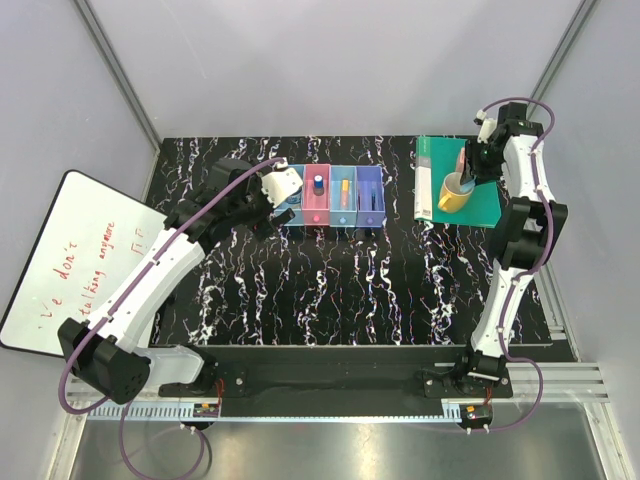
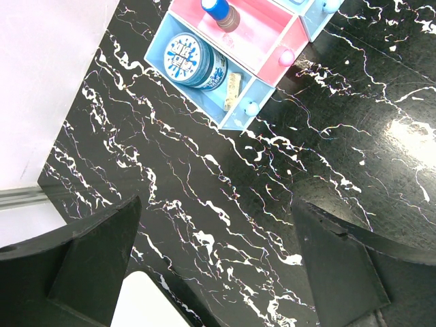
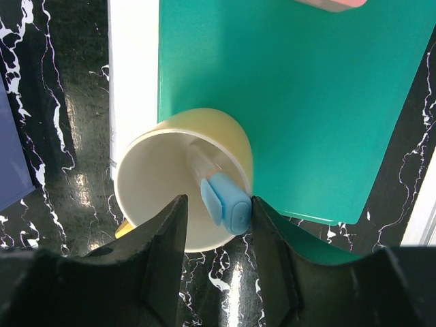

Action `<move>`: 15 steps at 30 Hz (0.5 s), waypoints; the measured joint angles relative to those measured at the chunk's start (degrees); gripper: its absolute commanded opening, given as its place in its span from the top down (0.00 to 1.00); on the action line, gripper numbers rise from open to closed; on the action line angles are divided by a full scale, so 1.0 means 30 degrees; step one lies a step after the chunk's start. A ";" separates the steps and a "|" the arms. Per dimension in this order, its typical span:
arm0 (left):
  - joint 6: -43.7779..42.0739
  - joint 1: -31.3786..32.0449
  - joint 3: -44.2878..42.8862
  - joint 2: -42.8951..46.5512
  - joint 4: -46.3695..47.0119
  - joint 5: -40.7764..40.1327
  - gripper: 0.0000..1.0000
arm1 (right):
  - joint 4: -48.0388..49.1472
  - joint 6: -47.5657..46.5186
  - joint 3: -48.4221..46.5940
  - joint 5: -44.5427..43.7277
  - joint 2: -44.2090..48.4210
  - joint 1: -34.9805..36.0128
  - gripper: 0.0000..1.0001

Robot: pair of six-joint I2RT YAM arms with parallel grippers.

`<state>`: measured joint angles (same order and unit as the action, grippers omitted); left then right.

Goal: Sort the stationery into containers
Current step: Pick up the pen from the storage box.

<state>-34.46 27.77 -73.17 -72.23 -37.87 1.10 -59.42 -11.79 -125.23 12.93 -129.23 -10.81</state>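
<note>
Four small bins stand in a row: light blue [image 1: 292, 208], pink [image 1: 317, 200], blue [image 1: 343, 200] and purple [image 1: 370, 200]. In the left wrist view the light blue bin [image 2: 235, 114] holds a round blue disc [image 2: 191, 60] and a tiny pale clip [image 2: 234, 83]. The pink bin [image 2: 262, 41] holds a blue cylinder [image 2: 219, 10]. An orange-yellow stick [image 1: 344, 187] lies in the blue bin. My left gripper [image 2: 218, 259] is open and empty over bare table near the light blue bin. My right gripper [image 3: 218, 208] is open, its fingers astride the blue cap of a clear-bodied pen [image 3: 228, 201] standing in the yellow mug [image 3: 157, 184].
The mug [image 1: 455, 192] stands at the edge of a green book [image 1: 480, 205] at the back right. A long pink item [image 3: 334, 3] lies on the book. A whiteboard [image 1: 70, 260] lies off the table's left side. A dark item [image 1: 374, 195] is in the purple bin.
</note>
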 measured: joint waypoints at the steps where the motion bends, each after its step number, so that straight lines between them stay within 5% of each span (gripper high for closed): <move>1: 0.0000 0.0000 0.0000 0.0000 0.0000 0.0000 0.01 | 0.0000 0.0000 0.0000 0.0000 0.0015 0.0007 0.50; 15: 0.0102 0.0000 0.0000 0.0000 0.0022 0.0007 0.01 | -0.0007 -0.0087 0.0073 -0.0087 0.0415 0.0029 0.50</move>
<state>-34.15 27.77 -73.17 -72.23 -37.80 1.13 -59.44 -12.05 -125.01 12.67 -127.98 -10.72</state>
